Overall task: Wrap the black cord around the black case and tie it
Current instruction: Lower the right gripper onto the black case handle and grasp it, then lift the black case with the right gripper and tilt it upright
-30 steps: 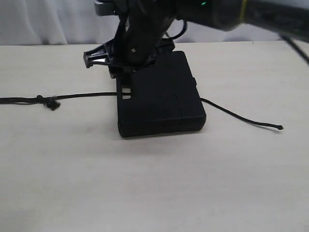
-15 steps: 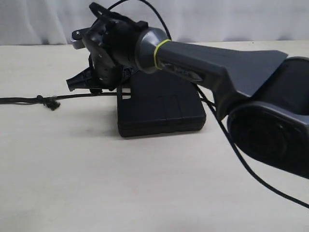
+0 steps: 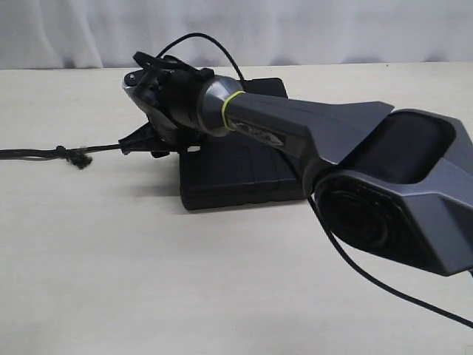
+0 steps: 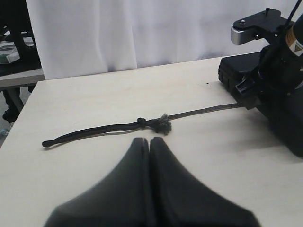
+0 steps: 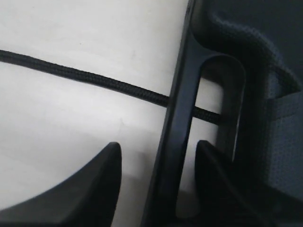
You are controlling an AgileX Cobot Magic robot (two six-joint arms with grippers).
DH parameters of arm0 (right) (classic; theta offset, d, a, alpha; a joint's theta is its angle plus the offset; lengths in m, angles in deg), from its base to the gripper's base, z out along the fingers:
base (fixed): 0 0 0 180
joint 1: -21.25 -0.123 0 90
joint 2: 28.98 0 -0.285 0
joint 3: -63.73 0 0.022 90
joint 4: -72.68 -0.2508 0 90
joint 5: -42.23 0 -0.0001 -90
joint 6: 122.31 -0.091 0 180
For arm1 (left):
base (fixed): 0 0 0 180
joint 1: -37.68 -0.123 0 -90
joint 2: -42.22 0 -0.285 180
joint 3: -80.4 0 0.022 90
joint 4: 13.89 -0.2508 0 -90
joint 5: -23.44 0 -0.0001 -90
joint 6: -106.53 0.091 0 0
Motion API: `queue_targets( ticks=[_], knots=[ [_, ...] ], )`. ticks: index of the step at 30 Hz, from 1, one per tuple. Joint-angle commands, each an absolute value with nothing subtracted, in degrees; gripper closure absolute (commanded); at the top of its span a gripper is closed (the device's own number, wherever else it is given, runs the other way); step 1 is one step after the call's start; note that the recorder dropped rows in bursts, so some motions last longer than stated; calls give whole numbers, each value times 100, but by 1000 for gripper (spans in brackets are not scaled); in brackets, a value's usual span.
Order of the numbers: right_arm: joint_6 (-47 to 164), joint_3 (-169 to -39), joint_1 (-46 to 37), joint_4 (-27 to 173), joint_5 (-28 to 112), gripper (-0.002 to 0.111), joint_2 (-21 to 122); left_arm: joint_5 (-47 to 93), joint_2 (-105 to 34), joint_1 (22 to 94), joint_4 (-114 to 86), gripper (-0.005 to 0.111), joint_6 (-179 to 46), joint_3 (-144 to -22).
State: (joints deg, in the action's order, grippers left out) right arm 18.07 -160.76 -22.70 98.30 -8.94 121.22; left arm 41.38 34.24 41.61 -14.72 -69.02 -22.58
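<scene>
right claw over the case handle, cord loose on the table

if the right gripper [image 5: 157, 158] closes here, it would likely pinch the handle bar [image 5: 176, 118] of the black case [image 3: 236, 174] instead of the black cord [image 4: 199, 111] passing under it, and drag the case. its jaws stand wide astride that bar, holding nothing. the cord runs leftward along the table [image 3: 222, 281] from the case. the left gripper [image 4: 147, 142] is closed and empty well above the table.

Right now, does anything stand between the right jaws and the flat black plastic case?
Nothing visible. The right gripper has open jaws either side of the handle bar on the flat black plastic case; the thin black braided cord shows through the slot.
</scene>
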Motion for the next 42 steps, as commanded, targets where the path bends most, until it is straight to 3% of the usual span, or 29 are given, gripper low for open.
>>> queue_targets(
  ticks=[1, 12, 22, 42],
  knots=[
    [1781, -16095, -2224, 9917, -864, 62, 12194, 4093, 3443, 4139, -1476, 107, -6905, -2239],
    [1791, -16095, -2222, 10020, -854, 65, 12284, 4093, 3443, 4139, -1476, 107, -6905, -2239],
    [1802, -16095, -2222, 10053, -832, 104, 12284, 4093, 3443, 4139, -1476, 107, -6905, -2239],
    [2998, -16095, -2210, 9493, -2011, 104, 11109, 4093, 3443, 4139, -1476, 107, -6905, -2239]
  ],
)
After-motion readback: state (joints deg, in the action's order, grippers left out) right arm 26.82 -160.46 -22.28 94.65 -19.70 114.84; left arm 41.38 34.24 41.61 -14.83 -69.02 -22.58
